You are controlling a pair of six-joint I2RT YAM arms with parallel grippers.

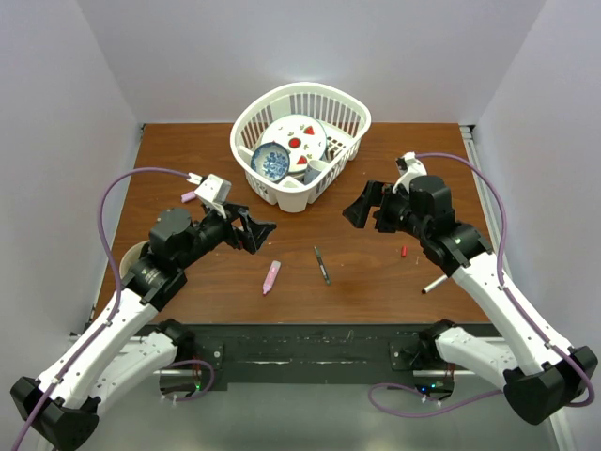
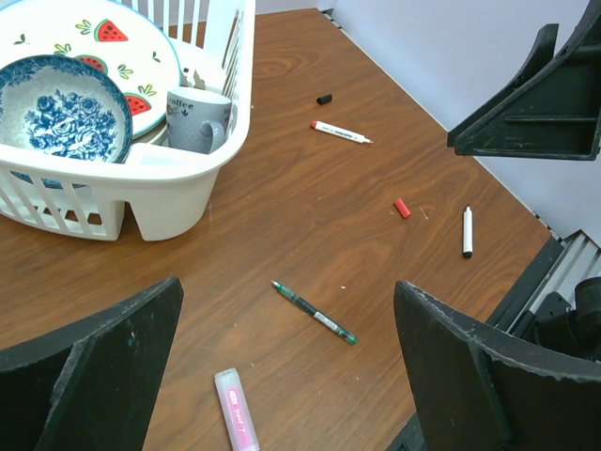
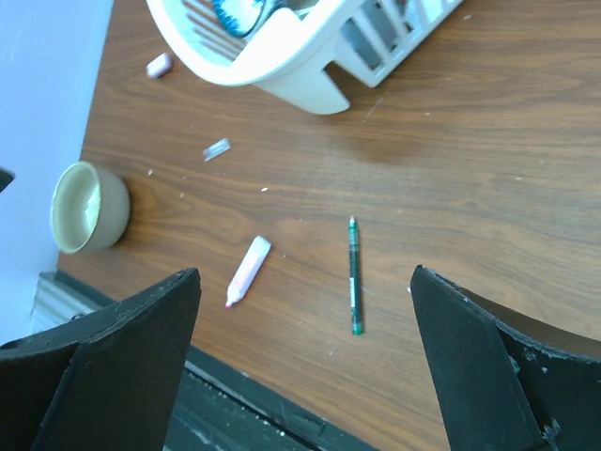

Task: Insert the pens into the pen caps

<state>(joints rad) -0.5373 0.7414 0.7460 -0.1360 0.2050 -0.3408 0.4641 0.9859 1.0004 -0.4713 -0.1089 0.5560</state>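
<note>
- The left fingers [image 1: 254,228] are wide open and hold nothing. They hang above the worktop [image 1: 225,282].
- The right fingers [image 1: 362,209] are wide open too, with nothing in them.
- No pen is in a cap yet. The pens and caps all lie loose on the worktop.
- The dark pen [image 1: 321,265] lies in the middle, between the two arms. Its long side runs from the near edge toward the basket [image 1: 286,195], a bit slanted. Both arms look about as close to it.
- The pink marker [image 1: 271,276] lies just left of the dark pen. It is almost under the left fingers, so the left arm is nearer. It lies nearly the same way as the dark pen, with its tip toward the near edge.
- The pink cap [image 1: 188,197] lies on the left side, past the left arm. It is well apart from the marker.
- The red cap [image 1: 404,252] lies right beside the right arm. The right fingers are nearer to it.
- A white pen [image 1: 434,285] lies by the right arm, close to the near edge.
- The left wrist view shows a second white pen [image 2: 341,133] with the black cap [image 2: 324,99] near it, to the right of the basket.
- I think the next move is a reach down for a pen. The fingers should close across its thin side, not along its length.
</note>
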